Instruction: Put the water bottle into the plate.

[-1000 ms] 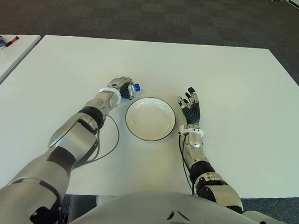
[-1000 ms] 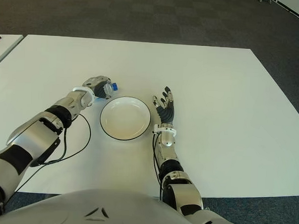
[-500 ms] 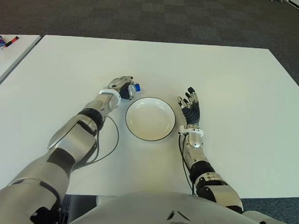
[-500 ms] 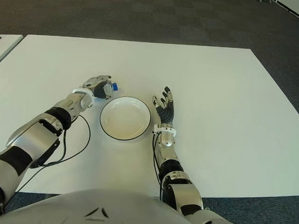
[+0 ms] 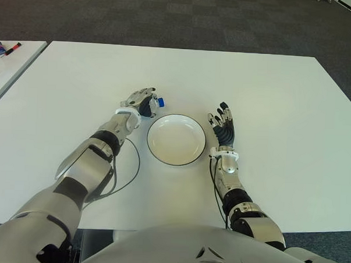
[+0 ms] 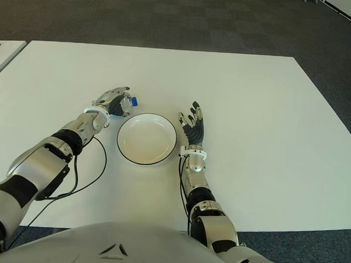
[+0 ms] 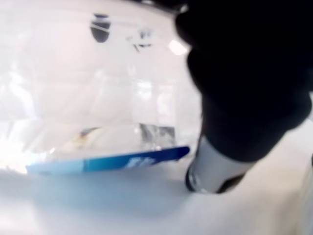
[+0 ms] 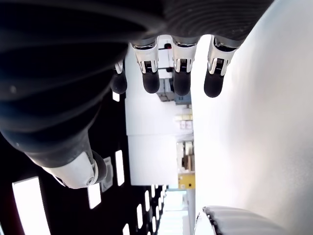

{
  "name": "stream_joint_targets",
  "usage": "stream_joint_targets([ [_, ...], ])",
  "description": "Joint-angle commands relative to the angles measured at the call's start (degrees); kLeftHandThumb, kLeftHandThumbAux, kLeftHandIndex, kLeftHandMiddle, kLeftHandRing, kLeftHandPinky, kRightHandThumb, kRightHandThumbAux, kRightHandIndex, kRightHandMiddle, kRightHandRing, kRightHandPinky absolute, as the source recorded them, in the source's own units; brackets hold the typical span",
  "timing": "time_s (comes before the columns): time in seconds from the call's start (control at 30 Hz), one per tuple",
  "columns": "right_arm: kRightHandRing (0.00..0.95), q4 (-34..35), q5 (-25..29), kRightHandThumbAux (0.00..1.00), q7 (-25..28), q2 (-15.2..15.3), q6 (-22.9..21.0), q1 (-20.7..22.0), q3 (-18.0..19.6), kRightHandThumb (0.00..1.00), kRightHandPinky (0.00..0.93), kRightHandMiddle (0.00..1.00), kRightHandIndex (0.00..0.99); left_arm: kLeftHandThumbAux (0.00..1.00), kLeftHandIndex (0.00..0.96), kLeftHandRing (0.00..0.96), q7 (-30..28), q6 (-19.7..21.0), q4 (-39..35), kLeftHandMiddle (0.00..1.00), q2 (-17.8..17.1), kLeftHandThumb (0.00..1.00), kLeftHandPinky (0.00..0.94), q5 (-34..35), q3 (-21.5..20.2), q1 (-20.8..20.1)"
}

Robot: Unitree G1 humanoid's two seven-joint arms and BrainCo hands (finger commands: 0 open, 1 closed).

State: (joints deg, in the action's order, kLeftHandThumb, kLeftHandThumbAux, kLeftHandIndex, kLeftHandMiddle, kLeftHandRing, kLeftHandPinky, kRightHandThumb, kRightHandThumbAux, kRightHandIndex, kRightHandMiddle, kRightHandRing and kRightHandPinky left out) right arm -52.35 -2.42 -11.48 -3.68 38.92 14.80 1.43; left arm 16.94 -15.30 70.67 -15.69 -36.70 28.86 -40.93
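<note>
lying on the table (image 5: 270, 89) just left of the plate (image 5: 176, 139), the water bottle (image 5: 153, 104) looks light, thin-walled and slick, so take it around the body. left hand (image 5: 139, 99) arches over it, fingers loosely spread, not clamped. right hand (image 5: 223, 125) shows just right of the plate, fingers extended, empty.

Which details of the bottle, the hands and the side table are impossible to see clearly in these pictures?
- Water bottle: eye views show only its blue cap and a bit of the body; the left hand covers the rest.
- Left hand grip: a dark finger fills the right part of the left wrist view.
- Side table items: cut by the edge, too small.
- Right hand: open beside the plate; table contact unclear.
</note>
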Motion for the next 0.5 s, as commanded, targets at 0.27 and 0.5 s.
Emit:
stream_joint_targets([
  [0.27,0.08,-3.7,1.1,0.662,0.4,-2.0,-3.3,-2.5,0.6,0.033,0.127,0.073,0.053,0.877,0.0,0.0,2.6,-2.7,-1.6,0.0,0.2,0.0,0.042,0.2,-0.8,3.3],
  [0.5,0.083,-4.2,1.4,0.66,0.5,-2.1,-3.0,-2.1,0.9,0.036,0.127,0.074,0.055,0.875,0.0,0.0,3.9,-3.7,-3.2,0.0,-0.1,0.0,0.035,0.1,-0.9,3.7],
])
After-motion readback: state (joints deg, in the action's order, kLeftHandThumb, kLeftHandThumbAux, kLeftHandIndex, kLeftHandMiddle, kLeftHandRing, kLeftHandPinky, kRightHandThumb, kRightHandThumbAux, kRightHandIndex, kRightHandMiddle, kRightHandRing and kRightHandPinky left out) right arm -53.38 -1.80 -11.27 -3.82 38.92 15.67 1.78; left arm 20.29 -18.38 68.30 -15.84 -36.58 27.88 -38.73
